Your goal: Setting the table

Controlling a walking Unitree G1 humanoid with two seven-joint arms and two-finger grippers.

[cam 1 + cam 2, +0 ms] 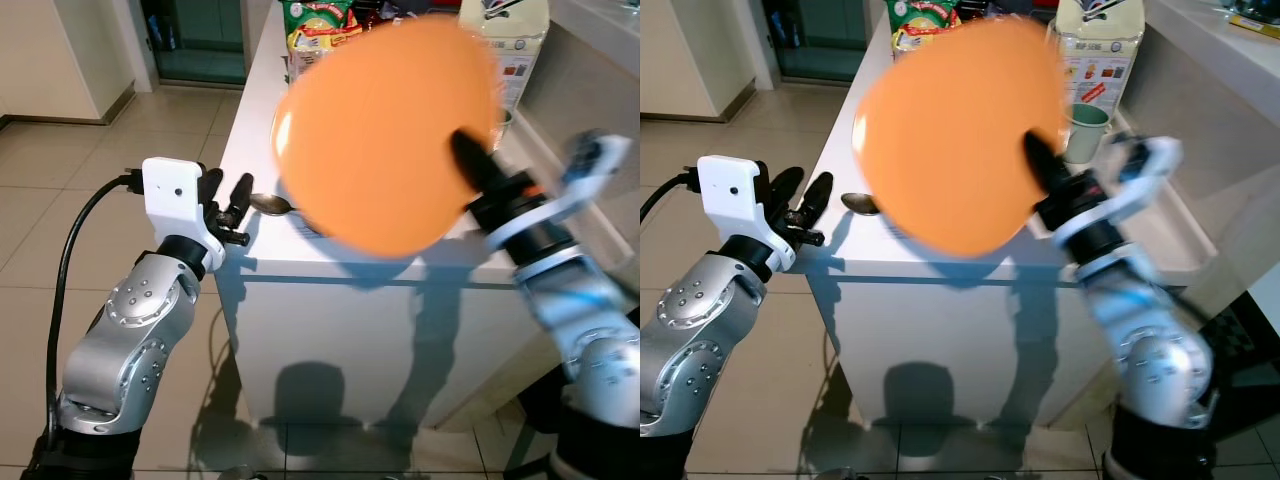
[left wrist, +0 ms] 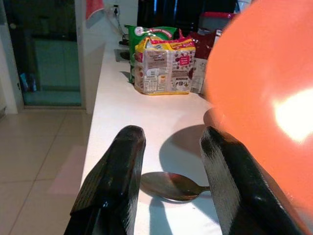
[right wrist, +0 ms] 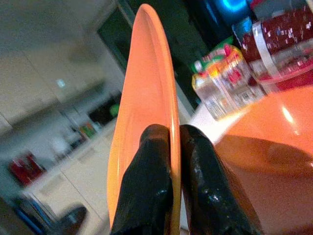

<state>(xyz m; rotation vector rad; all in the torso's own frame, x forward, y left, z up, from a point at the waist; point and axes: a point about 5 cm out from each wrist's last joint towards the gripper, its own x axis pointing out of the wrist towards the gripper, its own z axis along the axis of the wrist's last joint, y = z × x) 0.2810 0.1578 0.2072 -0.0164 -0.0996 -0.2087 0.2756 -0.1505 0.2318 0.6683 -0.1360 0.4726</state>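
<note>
**Orange plate pinched in my right claw above the worktop**

Orange fills the middle of my head views: the plate [image 1: 385, 135] is motion-blurred, held up on edge above the near end of the white worktop [image 1: 255, 130] and tilted towards the camera. It hides most of what stands behind it. I can make out only the tops of some snack packets [image 2: 164, 66] and a carton [image 1: 1098, 50], with a pale green cup [image 1: 1085, 130] poking out beside the plate's edge. The right forearm is smeared with blur too.

My right claw [image 3: 171, 147] has its two black fingers pressed together on the plate's rim, one finger on each face, so the plate stands out edge-on from the fingertips.

My left claw [image 2: 168, 152] hovers at the worktop's near left corner, fingers spread, holding nothing. A metal spoon [image 2: 171, 186] lies flat on the worktop just ahead of it, between the two fingers as that wrist sees it; its handle runs under the plate's edge, and I cannot see the end.
</note>
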